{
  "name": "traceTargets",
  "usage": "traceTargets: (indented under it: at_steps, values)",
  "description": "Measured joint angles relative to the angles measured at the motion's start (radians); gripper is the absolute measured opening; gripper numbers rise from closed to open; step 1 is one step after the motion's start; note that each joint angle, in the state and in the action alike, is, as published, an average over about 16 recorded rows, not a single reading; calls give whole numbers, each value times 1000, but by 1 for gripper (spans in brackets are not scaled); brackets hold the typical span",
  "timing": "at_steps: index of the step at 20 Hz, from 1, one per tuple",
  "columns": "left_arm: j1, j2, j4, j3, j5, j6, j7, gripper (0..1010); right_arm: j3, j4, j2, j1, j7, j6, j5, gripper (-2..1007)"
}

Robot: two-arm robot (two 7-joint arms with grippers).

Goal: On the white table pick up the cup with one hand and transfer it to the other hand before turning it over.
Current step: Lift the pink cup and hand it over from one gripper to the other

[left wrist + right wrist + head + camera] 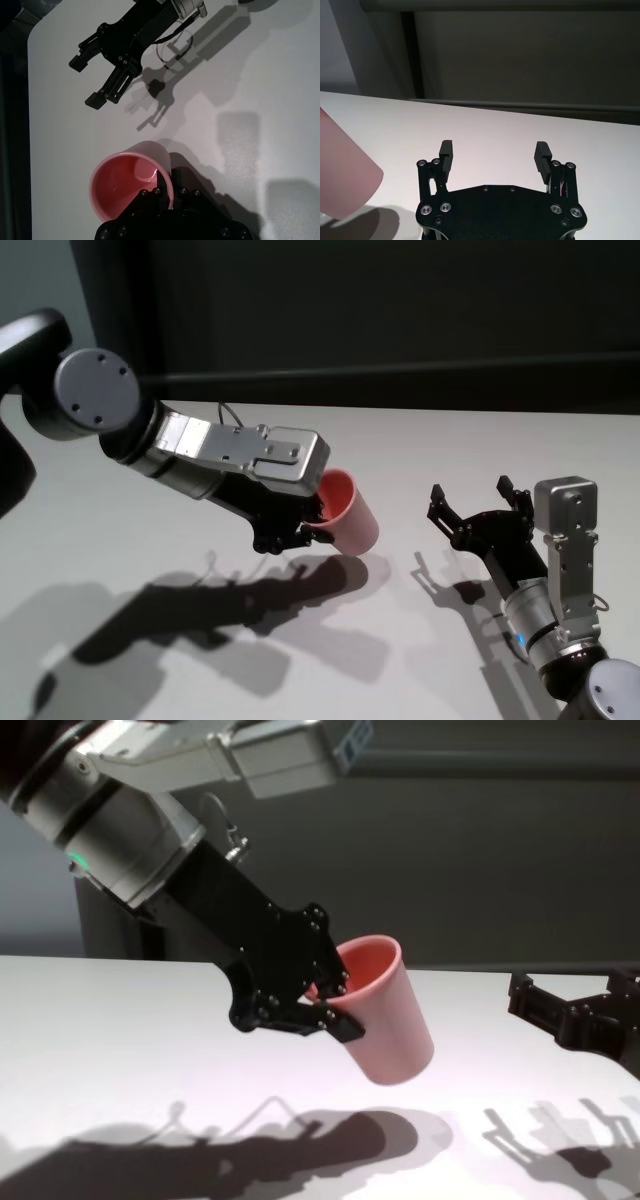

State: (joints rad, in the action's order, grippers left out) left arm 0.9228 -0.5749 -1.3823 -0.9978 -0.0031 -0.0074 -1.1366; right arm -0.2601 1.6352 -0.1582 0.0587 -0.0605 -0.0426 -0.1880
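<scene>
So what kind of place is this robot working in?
Probably a robot lab or test bench: a bare matte white table against a dark wall, holding nothing but one pale-pink plastic cup, gripped at its rim by the left gripper, with the right gripper open nearby.

smooth pink plastic cup (pixel 385 1015), matt white table (pixel 480 440)
</scene>
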Motion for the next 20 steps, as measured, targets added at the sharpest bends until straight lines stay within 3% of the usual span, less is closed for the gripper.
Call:
traceTargets:
  at_steps: [6, 10, 15, 20]
  values:
    - [-51, -44, -33, 79, -113, 22, 71, 54, 0, 0, 0, 0, 0, 0, 0, 1002]
    - [-90, -60, -44, 136, -196, 22, 116, 54, 0, 0, 0, 0, 0, 0, 0, 1002]
    - [-140, -59, -41, 205, -308, 3, 160, 54, 0, 0, 0, 0, 0, 0, 0, 1002]
    - [-187, -36, -18, 263, -421, -36, 174, 54, 0, 0, 0, 0, 0, 0, 0, 1002]
